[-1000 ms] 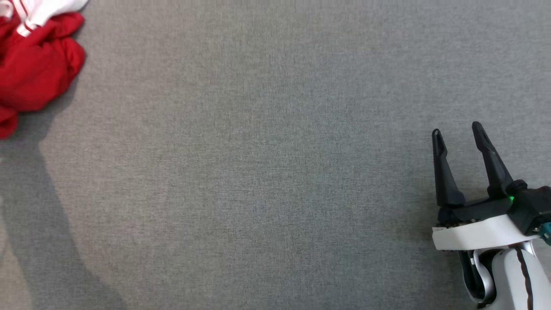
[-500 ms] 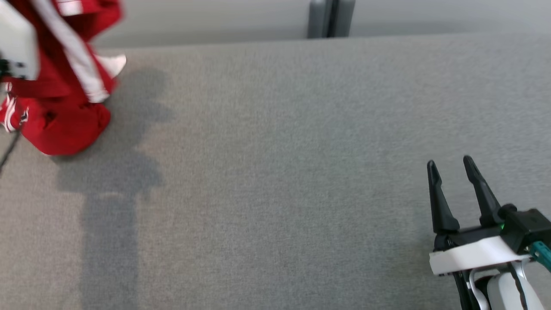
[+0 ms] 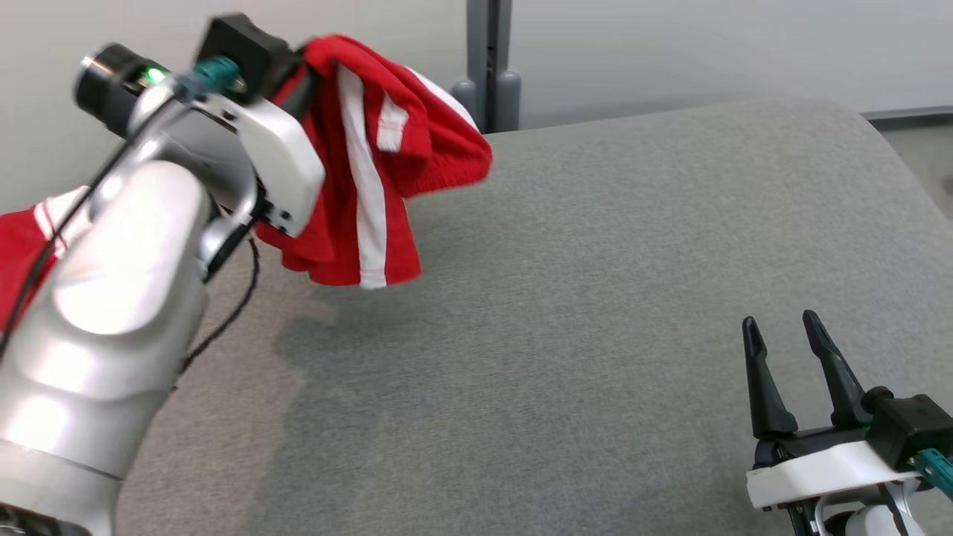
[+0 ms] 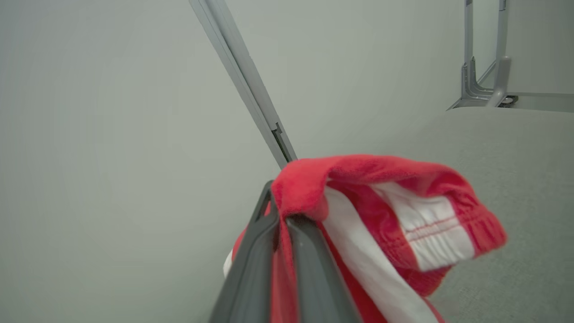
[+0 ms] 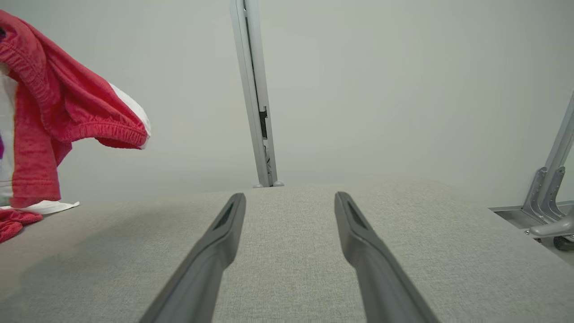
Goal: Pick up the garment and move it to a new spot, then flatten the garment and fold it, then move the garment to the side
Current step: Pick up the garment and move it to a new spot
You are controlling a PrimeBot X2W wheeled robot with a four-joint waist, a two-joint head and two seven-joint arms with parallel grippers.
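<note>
A red garment (image 3: 372,171) with white stripes is gripped by the left gripper (image 4: 278,220), whose two dark fingers (image 4: 251,269) are pressed together on a fold of the cloth. The garment is held up in the air over the far left part of the grey tabletop (image 3: 595,260), close to the tabletop's back edge. The cloth is bunched and draped over the fingertips. A broad white stripe is seen running down it, and a gathered, elastic-looking hem with a white band hangs out to one side. In the head view its lowest edge hangs clear of the surface, and a soft shadow (image 3: 357,335) is cast below it. More red and white cloth (image 5: 18,215) is seen lying on the tabletop at the far left in the right wrist view; whether it is joined to the hanging part cannot be told.

The right gripper (image 3: 780,321) is held low at the near right, its fingers spread apart with nothing between them. A wide stretch of tabletop lies between it and the garment. The back edge is rounded and runs along a pale wall (image 3: 670,45), where a grey upright post (image 3: 488,59) stands. The far right corner curves down toward the floor (image 3: 923,149), and a metal frame (image 5: 547,197) stands beyond it.
</note>
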